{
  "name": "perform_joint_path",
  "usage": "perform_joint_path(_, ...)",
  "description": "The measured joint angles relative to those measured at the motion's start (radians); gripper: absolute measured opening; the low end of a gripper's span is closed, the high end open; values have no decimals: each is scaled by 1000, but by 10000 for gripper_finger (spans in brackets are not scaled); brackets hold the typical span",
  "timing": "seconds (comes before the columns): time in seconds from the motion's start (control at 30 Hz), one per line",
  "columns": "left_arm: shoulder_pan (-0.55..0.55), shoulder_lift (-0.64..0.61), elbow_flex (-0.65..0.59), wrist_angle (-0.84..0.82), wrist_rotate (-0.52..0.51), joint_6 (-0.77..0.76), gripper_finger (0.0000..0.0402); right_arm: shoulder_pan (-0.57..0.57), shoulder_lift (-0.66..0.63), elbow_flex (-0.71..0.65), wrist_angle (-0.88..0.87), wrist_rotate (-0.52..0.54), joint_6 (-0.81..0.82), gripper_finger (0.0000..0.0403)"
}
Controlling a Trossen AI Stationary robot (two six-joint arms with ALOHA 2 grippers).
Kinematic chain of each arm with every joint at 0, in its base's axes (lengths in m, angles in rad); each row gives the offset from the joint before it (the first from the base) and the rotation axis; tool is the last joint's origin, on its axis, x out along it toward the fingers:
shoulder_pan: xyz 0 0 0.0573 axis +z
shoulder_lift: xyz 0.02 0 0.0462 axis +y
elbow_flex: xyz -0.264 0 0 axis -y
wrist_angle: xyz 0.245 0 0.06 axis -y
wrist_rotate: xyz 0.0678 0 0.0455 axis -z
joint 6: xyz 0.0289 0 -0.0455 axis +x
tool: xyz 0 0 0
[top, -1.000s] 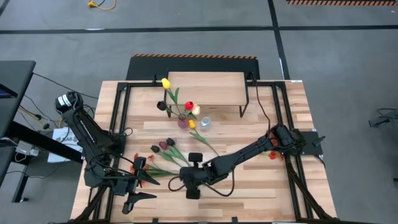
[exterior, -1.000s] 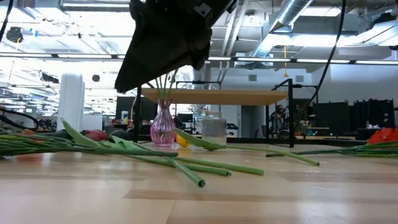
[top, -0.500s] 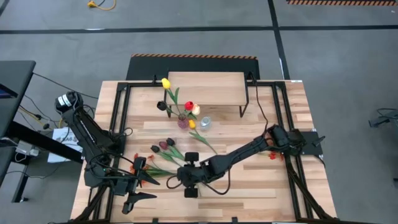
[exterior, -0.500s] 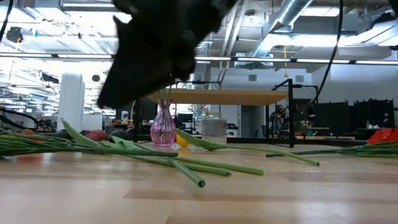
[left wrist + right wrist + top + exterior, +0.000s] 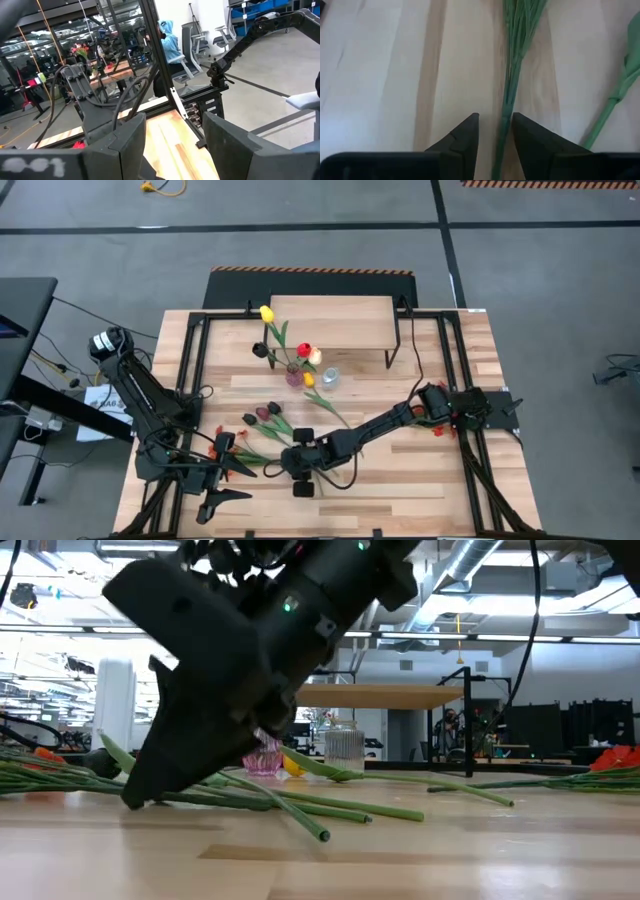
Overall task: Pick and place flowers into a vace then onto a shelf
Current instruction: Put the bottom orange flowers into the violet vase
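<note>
The right hand [image 5: 283, 470] has swung down to lower centre of the worktop [image 5: 400, 480], fingers [image 5: 465, 135] now parted astride a green stem [image 5: 512, 95], not yet pinching; vase [image 5: 294, 376] waits before the shelf [image 5: 330, 320].

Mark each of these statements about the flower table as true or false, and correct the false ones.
1. The right gripper straddles a green stem lying on the table. True.
2. The shelf already holds the pink vase. False: the pink vase stands on the tabletop in front of the shelf, whose top is bare.
3. The pink vase already has flowers in it. True: a yellow tulip and a red one rise from it.
4. The left gripper is lifting a flower. False: it waits open at the near left corner with nothing between its fingers.
5. A clear glass stands beside the pink vase. True.
</note>
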Motion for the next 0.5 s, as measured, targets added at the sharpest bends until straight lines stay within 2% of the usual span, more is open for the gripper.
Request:
perform_joint_path(0.27, 0, 0, 0, 0, 0, 0, 187, -14, 6, 2, 1, -14, 49, 90)
perform_joint_path(0.5, 0, 0, 0, 0, 0, 0, 187, -33, 6, 3, -21, -44, 104, 13)
